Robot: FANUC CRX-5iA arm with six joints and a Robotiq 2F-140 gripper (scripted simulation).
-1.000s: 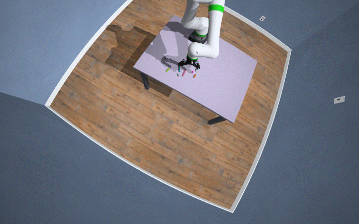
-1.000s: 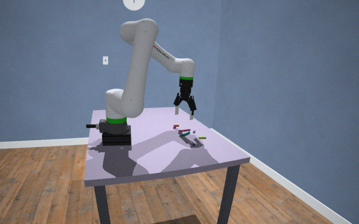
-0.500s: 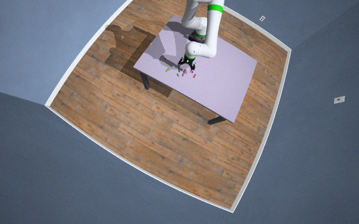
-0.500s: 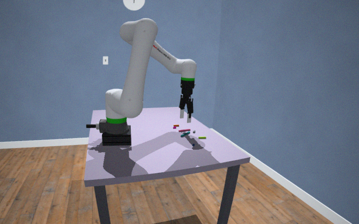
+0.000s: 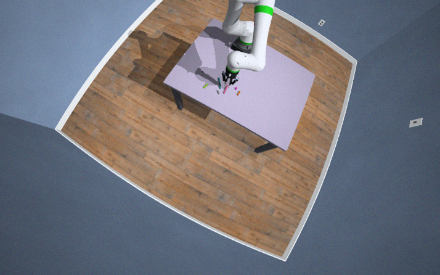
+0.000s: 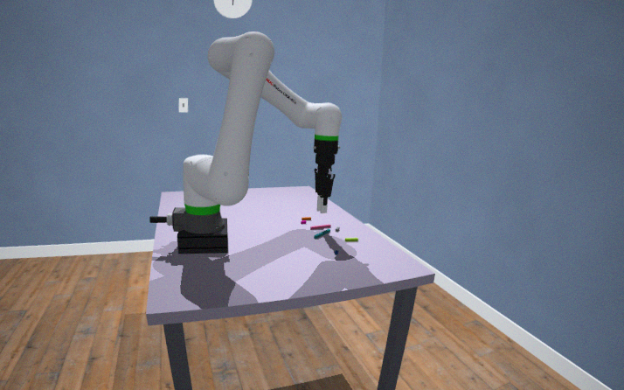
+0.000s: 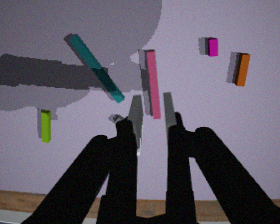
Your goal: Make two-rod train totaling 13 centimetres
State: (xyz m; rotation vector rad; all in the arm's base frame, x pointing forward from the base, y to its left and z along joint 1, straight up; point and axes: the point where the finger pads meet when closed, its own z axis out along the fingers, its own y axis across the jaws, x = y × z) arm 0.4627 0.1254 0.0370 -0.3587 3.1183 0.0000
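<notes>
My gripper (image 5: pixel 227 84) (image 6: pixel 322 211) (image 7: pixel 153 105) is open by a narrow gap, with nothing between its fingers, above the table. Beyond the gap lies the pink rod (image 5: pixel 225 89) (image 6: pixel 320 226) (image 7: pixel 153 82). The turquoise rod (image 5: pixel 219 82) (image 6: pixel 322 233) (image 7: pixel 96 68) lies beside it at an angle, apart from it. The grey rod (image 5: pixel 217 92) (image 6: pixel 337 229) (image 7: pixel 116 120) is partly hidden by a finger in the wrist view. On the pink rod's other side lie the magenta rod (image 5: pixel 235 88) (image 6: pixel 303 222) (image 7: pixel 213 47) and the orange rod (image 5: pixel 238 93) (image 6: pixel 306 219) (image 7: pixel 242 70).
The lime rod (image 5: pixel 205 86) (image 6: pixel 351 240) (image 7: pixel 46 126) lies beyond the turquoise one, toward the table's long edge. A small blue rod (image 5: pixel 201 71) (image 6: pixel 336 252) lies in the arm's shadow. The table (image 5: pixel 266 102) (image 6: pixel 266 218) ends a little past the grey rod.
</notes>
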